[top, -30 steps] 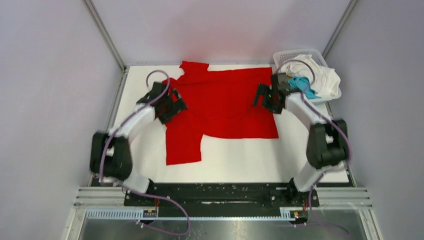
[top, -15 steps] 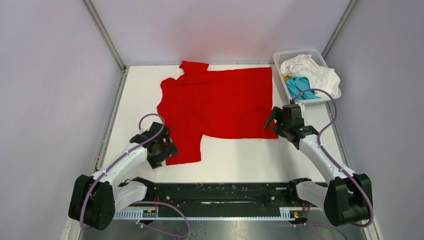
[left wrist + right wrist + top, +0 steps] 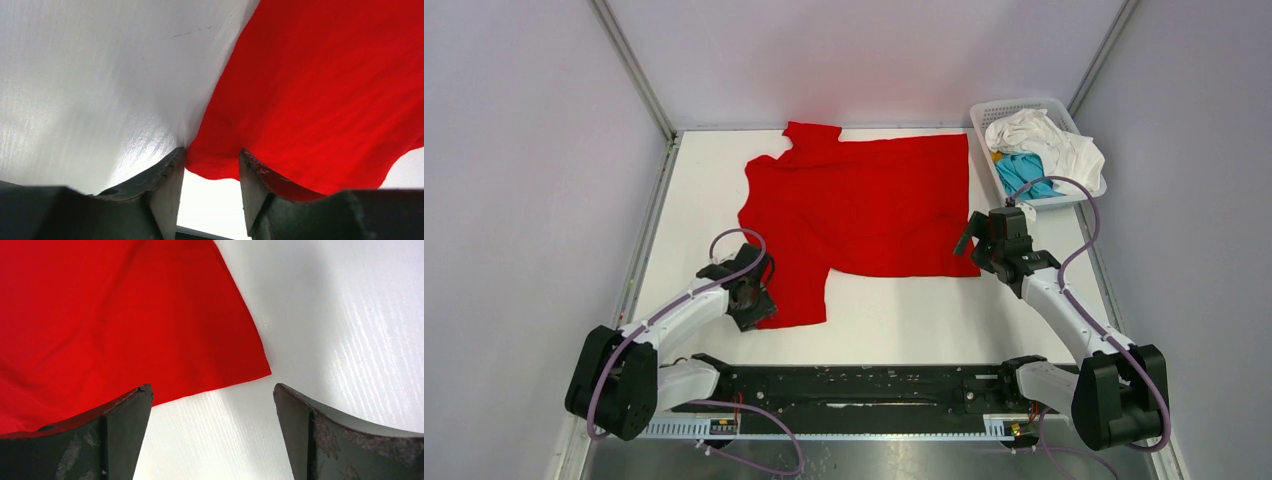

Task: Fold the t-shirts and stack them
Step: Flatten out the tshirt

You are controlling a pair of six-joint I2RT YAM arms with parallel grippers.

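A large red t-shirt (image 3: pixel 864 210) lies spread flat on the white table (image 3: pixel 894 320), one sleeve reaching toward the near edge. My left gripper (image 3: pixel 759 308) sits low at that sleeve's near left corner. In the left wrist view its jaws (image 3: pixel 212 155) stand partly apart, and the red hem (image 3: pixel 325 90) curves between the fingertips. My right gripper (image 3: pixel 972 242) hovers wide open at the shirt's near right corner. That corner (image 3: pixel 115 315) lies just beyond its fingertips (image 3: pixel 212 390), with bare table between them. White (image 3: pixel 1049 140) and teal (image 3: pixel 1024 172) t-shirts lie bunched in the basket.
The white lattice basket (image 3: pixel 984 108) stands at the back right corner of the table. Metal frame posts and grey walls enclose the table on three sides. A black rail (image 3: pixel 864 385) with both arm bases runs along the near edge.
Both arms came from the shirt's far sides to its near edge. In the last half second the left jaws narrowed around the sleeve corner while the right gripper stayed put.
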